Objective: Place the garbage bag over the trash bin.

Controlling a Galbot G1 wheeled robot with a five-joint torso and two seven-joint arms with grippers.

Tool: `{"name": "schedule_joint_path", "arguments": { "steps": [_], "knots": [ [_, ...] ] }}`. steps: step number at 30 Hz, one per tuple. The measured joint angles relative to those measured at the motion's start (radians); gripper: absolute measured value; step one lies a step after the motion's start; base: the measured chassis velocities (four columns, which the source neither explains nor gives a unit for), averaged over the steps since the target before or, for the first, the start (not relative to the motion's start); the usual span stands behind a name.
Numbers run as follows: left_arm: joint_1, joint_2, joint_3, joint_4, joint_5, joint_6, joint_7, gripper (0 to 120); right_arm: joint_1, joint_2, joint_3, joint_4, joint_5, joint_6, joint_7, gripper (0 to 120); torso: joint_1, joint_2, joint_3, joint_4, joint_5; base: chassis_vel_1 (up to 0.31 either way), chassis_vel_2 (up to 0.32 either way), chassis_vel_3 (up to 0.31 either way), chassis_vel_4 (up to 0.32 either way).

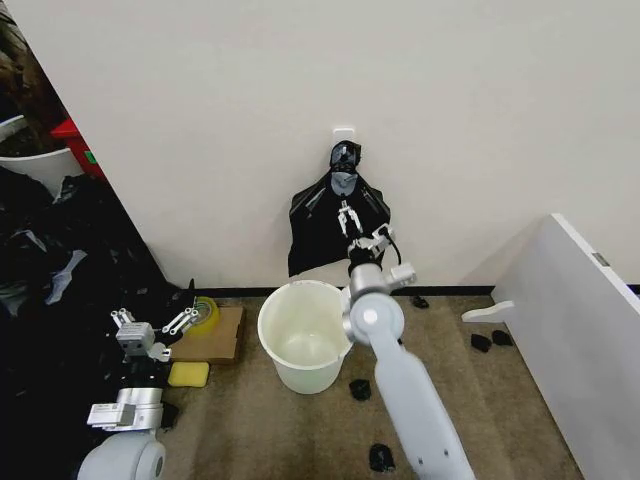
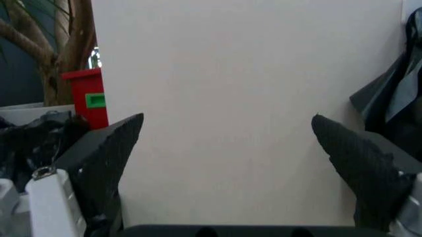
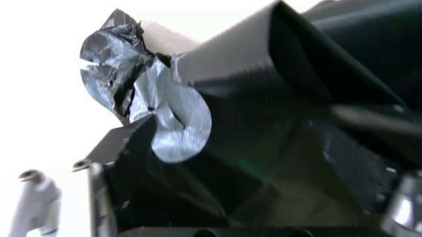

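**A:** Where is the right gripper (image 1: 347,214) sitting?

**B:** It is reaching far forward, up against the fan-shaped bunch of black bags (image 1: 322,232) that is hanging on the wall (image 1: 200,110) from a white hook (image 1: 343,133). Its fingers are standing apart, pointing up at the grey taped top (image 1: 343,180) of the bunch. In the right wrist view the black plastic (image 3: 277,148) is lying between the spread fingers (image 3: 122,143), with the grey tape (image 3: 168,123) just beyond them. I cannot tell whether they are touching the plastic.

**A:** And the trash bin?

**B:** The trash bin (image 1: 303,336) is standing upright on the brown floor (image 1: 500,420), just below the bunch and to the left of the right arm's elbow. Its inside is showing bare cream-white.

**A:** The garbage bag itself?

**B:** I cannot pick out a single bag apart from the hanging bunch. Small black scraps (image 1: 381,457) are lying on the floor to the near right of the bin.

**A:** What is the left arm doing?

**B:** The left gripper (image 1: 152,324) is waiting raised at the near left, beside a flat cardboard piece (image 1: 222,340) and a yellow sponge (image 1: 188,374). Its fingers (image 2: 108,153) are spread wide, holding nothing, facing the wall.
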Motion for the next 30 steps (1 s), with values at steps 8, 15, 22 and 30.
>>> {"name": "schedule_joint_path", "arguments": {
  "steps": [8,15,22,30],
  "knots": [
    [-0.018,-0.005,0.006,0.028,0.025,-0.01,-0.003,100,0.029,0.0,0.009,-0.037,-0.002,0.019,-0.044,53,0.0,0.0,0.0,-0.0001,0.0,0.0,0.0,0.0,0.0],
    [-0.021,-0.007,0.007,0.045,0.041,-0.02,-0.011,100,0.013,0.004,-0.002,-0.009,-0.004,0.027,-0.071,25,0.0,0.0,0.0,0.0,-0.0001,0.0,0.0,0.0,0.0],
    [-0.021,-0.009,0.006,0.056,0.053,-0.029,-0.019,100,0.0,0.003,-0.011,0.014,-0.01,0.027,-0.09,2,0.0,0.0,0.0,-0.0001,0.0,0.0,0.0,0.0,0.0],
    [-0.023,-0.009,0.005,0.067,0.061,-0.031,-0.032,100,-0.026,0.002,-0.017,0.022,-0.031,0.034,-0.135,0,0.0,0.0,0.0,0.0,0.0,0.0,0.0,0.0,0.0]
  ]
}}
